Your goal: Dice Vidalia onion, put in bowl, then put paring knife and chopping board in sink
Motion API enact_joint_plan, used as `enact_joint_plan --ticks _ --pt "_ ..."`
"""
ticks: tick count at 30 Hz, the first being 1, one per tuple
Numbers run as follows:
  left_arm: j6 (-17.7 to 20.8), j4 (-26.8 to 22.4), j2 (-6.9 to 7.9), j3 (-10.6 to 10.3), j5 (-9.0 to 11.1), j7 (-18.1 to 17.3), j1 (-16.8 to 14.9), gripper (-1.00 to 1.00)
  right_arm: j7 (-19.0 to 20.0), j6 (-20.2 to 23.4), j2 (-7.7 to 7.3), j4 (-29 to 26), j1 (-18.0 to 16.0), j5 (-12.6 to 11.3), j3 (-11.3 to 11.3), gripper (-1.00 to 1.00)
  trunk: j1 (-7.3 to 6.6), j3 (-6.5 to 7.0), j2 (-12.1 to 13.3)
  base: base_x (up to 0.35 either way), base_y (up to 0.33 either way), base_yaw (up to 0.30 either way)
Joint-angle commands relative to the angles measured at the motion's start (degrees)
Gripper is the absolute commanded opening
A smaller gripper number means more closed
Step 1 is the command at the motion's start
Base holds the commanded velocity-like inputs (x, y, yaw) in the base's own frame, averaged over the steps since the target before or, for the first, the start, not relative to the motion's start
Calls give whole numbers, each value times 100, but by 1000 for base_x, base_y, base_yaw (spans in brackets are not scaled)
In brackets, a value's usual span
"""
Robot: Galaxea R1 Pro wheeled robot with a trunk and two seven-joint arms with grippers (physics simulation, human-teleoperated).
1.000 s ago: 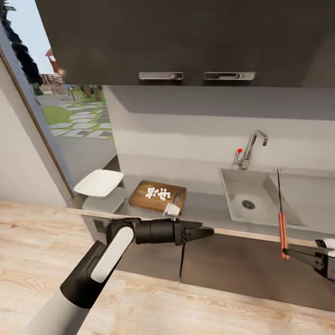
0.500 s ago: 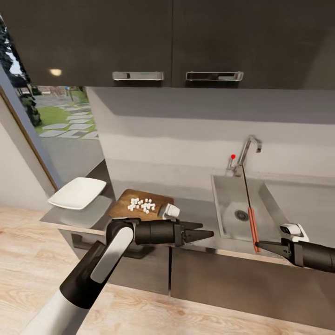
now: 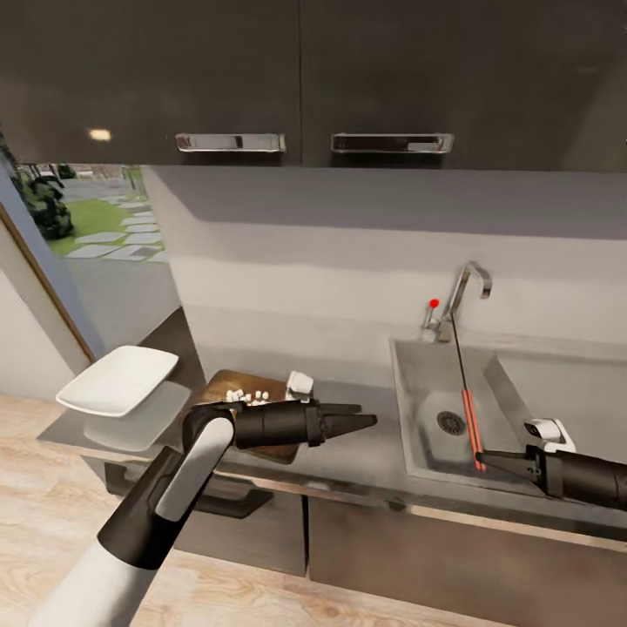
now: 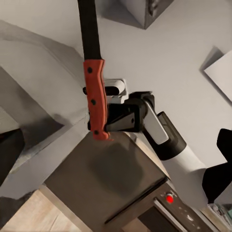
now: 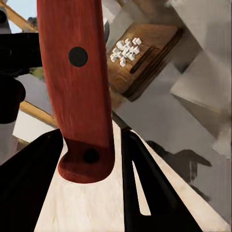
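From the head view, the right gripper (image 3: 481,456) pinches the butt of the slim red-handled, dark-bladed paring knife (image 3: 471,418), upright over the steel sink (image 3: 418,409), whose basin looks bare. Rigid and light, it may pivot in so low a hold. The left gripper (image 3: 370,421), fingers spread apart, hovers above the grey worktop (image 3: 366,453). The glossy white bowl (image 3: 117,380) is empty.

The left wrist view shows the knife handle (image 4: 95,99) clamped at its end.

The right wrist view shows pale diced onion (image 5: 125,50) on the brown wooden chopping board (image 5: 145,58).
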Motion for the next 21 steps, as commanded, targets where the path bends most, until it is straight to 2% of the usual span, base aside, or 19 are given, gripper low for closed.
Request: enact_joint_plan --ticks 1,6,9,14,18,20,21 --pt "27 -1 -2 -5 22 8 -5 100 -71 36 -2 6 -4 -12 0 -100 3 -7 -5 206 -258 0" --pt "35 -9 0 -4 20 2 -7 100 -820 -26 14 38 -26 -21 1 -100 3 -7 -5 206 -278 0" --pt "41 -10 10 6 21 -1 -8 100 -931 -85 30 149 -156 -30 25 -100 3 -7 -5 206 -283 0" --pt "39 -10 8 5 21 -2 -7 100 -959 -95 35 190 -180 -31 56 -100 3 -7 -5 206 -283 0" --pt "23 -4 8 4 21 -2 -8 100 -949 -74 119 195 -182 -2 102 -100 3 -7 -5 201 -224 0" --pt "19 -6 8 6 21 -2 -8 100 -935 -72 147 191 -183 43 352 -100 3 -7 -5 140 -130 0" --pt "17 -8 8 6 25 -6 -8 100 -929 -74 162 175 -183 68 637 -100 3 -7 -5 58 -54 0"
